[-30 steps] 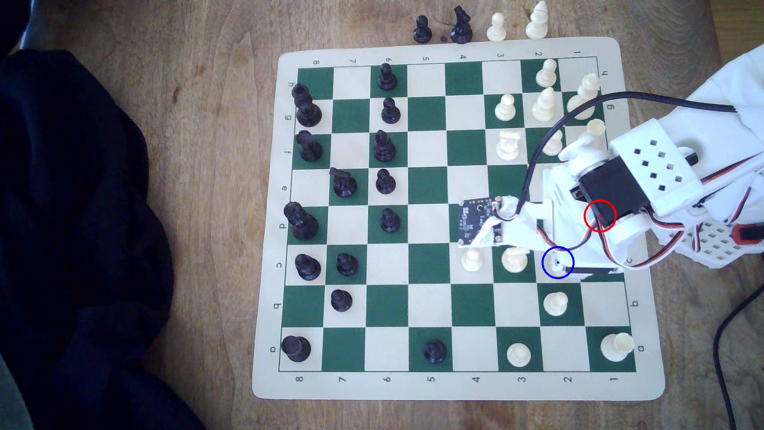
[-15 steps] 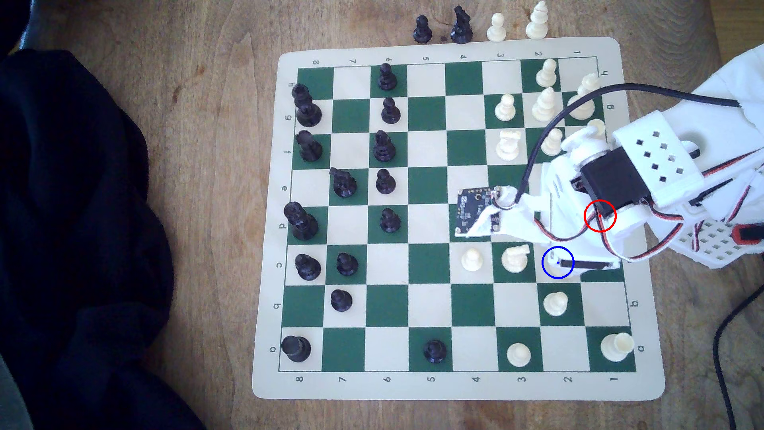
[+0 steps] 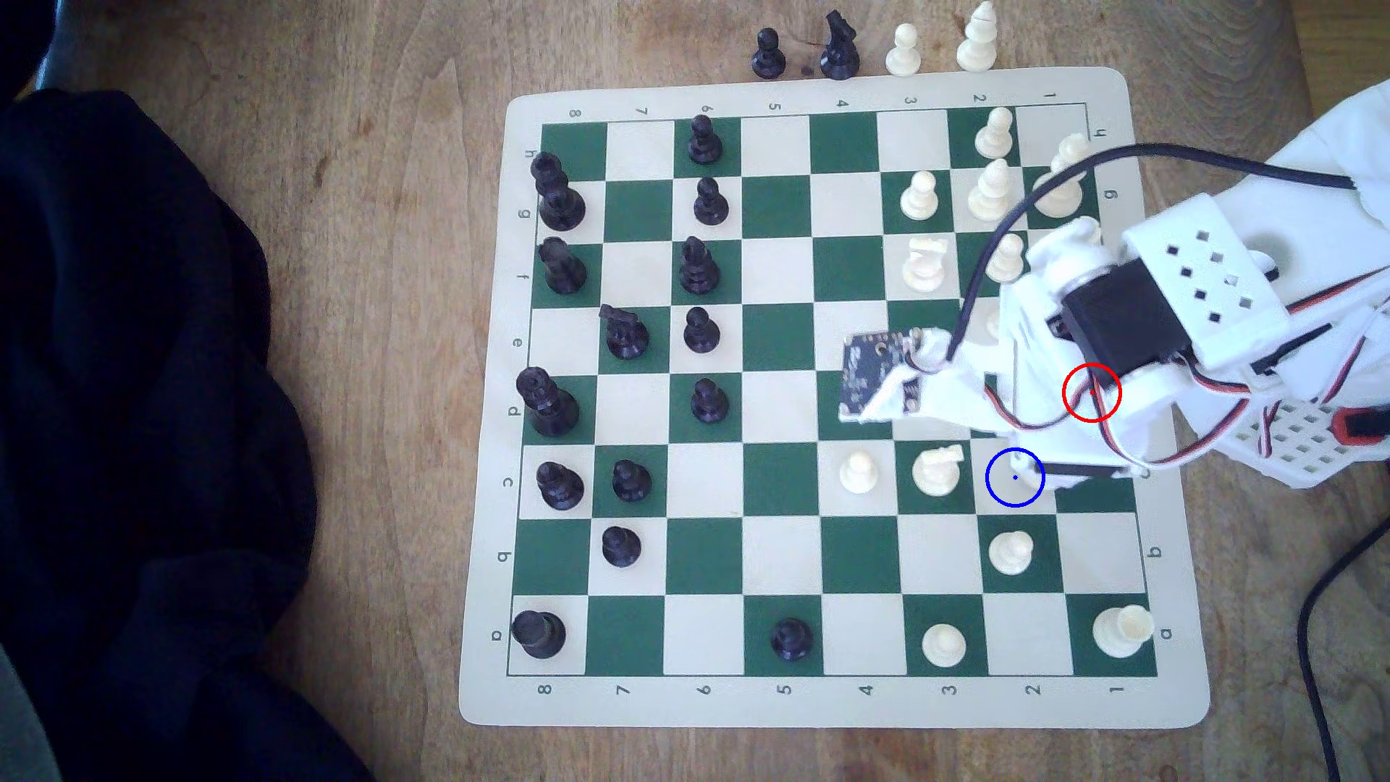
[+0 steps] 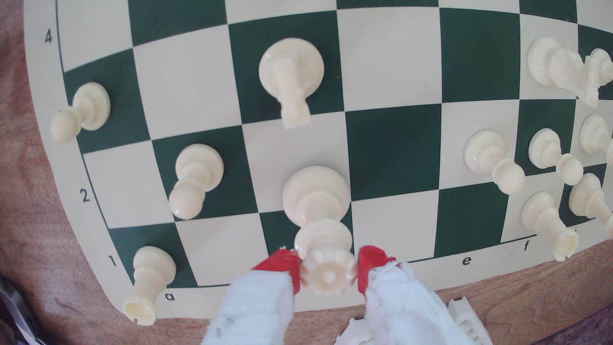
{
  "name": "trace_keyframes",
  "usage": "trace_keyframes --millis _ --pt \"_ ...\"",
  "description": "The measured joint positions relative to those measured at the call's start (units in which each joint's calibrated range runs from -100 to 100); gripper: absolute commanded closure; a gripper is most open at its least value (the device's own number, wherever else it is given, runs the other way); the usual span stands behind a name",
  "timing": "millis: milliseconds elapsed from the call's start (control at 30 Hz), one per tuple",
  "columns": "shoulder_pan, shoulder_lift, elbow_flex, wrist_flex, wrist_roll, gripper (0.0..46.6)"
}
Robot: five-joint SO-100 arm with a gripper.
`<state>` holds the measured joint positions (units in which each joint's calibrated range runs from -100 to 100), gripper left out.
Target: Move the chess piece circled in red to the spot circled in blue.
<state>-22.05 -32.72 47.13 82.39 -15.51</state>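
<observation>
Hand (image 4: 329, 272) pinches the queen (image 4: 326, 262) by its head, red tips on both sides. Queen's base sits on a cream square, prob. the blue spot (image 3: 1006, 487). Left: let go & pull back.

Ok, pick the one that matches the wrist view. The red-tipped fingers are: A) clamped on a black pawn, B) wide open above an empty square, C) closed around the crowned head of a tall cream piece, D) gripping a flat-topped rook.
C: the gripper has a red fingertip on each side of the crown of the tall cream piece.
</observation>
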Motion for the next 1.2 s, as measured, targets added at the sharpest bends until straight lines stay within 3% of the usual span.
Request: trace_keyframes --millis 833,933,1033,1200 --pt "0.2 1.7 0.0 -4.4 0.1 46.3" --pt "0.3 1.8 0.0 -4.4 0.1 37.2" --pt "0.3 1.8 0.0 -4.4 0.1 31.8" --pt "0.3 1.8 0.0 -3.2 0.1 28.5"
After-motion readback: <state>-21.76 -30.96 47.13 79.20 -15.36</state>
